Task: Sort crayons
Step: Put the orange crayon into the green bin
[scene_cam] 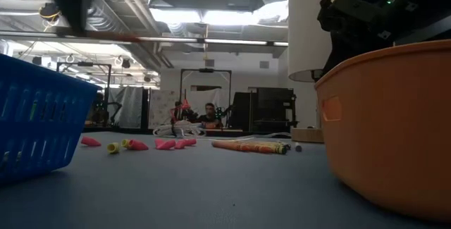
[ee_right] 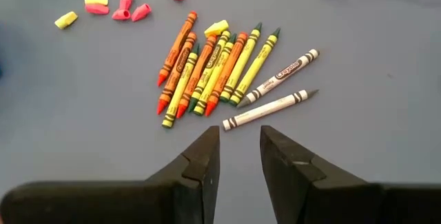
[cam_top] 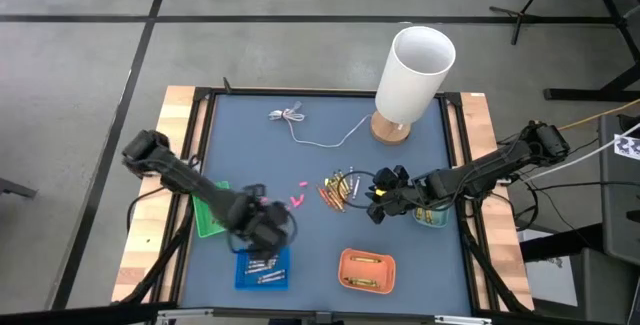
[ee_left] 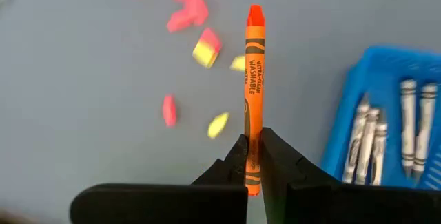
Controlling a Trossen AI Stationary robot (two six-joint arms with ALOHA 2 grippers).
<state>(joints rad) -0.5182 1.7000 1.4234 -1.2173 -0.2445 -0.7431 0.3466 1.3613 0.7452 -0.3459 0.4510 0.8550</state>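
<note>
Left wrist view: left tool [ee_left: 252, 156] grips an orange crayon [ee_left: 254, 79] by its base; right tool [ee_right: 239, 156] open. Risk: thin grip lets crayon pivot, missing the green tray [cam_top: 366, 270].

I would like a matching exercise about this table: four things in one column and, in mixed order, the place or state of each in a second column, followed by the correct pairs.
Things:
1. orange crayon
2. blue tray
3. right gripper
4. white cable

Place or state:
A. open above the loose crayon pile
B. holds grey crayons
C. clamped in the left gripper
D. lies near the white cylinder

Pairs: 1-C, 2-B, 3-A, 4-D
</note>
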